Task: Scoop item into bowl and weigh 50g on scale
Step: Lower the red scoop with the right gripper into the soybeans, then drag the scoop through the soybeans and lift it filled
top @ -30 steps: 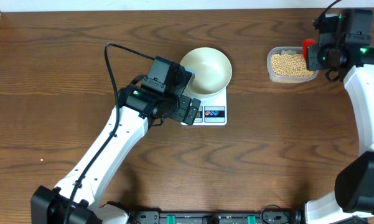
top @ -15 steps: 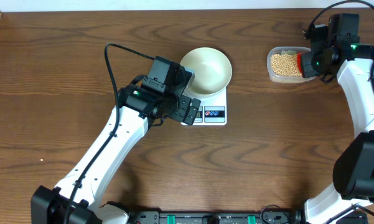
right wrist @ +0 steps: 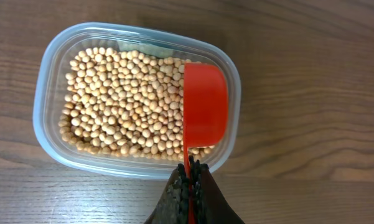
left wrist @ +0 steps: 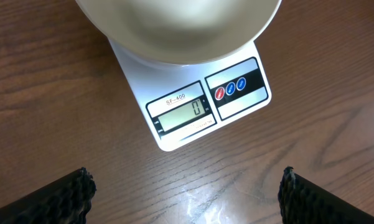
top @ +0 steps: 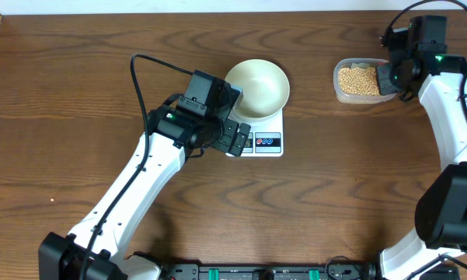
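The item, tan beans [right wrist: 124, 106], fills a clear plastic tub [right wrist: 43, 99] at the far right of the table; the beans [top: 357, 78] also show from overhead. My right gripper [right wrist: 190, 169] is shut on the thin handle of a red scoop [right wrist: 205, 106]. The scoop's cup lies over the tub's right end, and I see no beans on it. The empty white bowl [top: 258, 85] stands on the scale [top: 268, 142]. The scale's display [left wrist: 182, 114] reads 0. My left gripper [left wrist: 185, 186] hovers open at the scale's left end, holding nothing.
The left arm [top: 140, 179] stretches from the near left edge up to the scale. The right arm [top: 451, 117] runs along the right edge. A white wall or edge [top: 217, 6] borders the far side of the table.
My right gripper has moved down, carrying the red scoop from the tub's far right corner to over its right end. The left arm has not moved.
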Controlling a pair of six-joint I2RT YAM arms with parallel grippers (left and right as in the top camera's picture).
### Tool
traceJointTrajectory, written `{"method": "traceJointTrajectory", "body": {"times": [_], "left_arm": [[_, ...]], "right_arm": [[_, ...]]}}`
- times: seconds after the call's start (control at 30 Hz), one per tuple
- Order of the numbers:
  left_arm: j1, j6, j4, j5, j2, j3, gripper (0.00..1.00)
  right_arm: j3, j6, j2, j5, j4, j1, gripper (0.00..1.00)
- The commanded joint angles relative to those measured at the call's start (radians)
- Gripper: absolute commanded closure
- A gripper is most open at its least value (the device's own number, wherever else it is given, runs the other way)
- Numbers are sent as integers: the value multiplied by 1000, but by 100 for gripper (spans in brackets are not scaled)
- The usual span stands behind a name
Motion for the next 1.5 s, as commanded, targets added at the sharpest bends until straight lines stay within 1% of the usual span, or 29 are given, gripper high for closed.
{"method": "traceJointTrajectory", "body": {"times": [0.0,0.27,0.47,0.67,0.93,1.23,1.47], "left_arm": [[2,2,0,-13,10,-10,4],[2,2,0,-13,10,-10,4],[2,2,0,-13,10,-10,4],[2,2,0,-13,10,-10,4],[2,2,0,-13,10,-10,4],[2,2,0,-13,10,-10,4],[2,2,0,-13,10,-10,4]], "right_arm": [[19,3,13,1,-2,18,99],[-2,64,18,-82,-14,18,99],[-6,100,65,-171,-32,18,99],[-6,165,104,-245,-43,14,99],[-6,229,126,-373,-55,-19,99],[-6,329,138,-399,-54,-47,99],[-4,333,138,-506,-55,-118,99]]}}
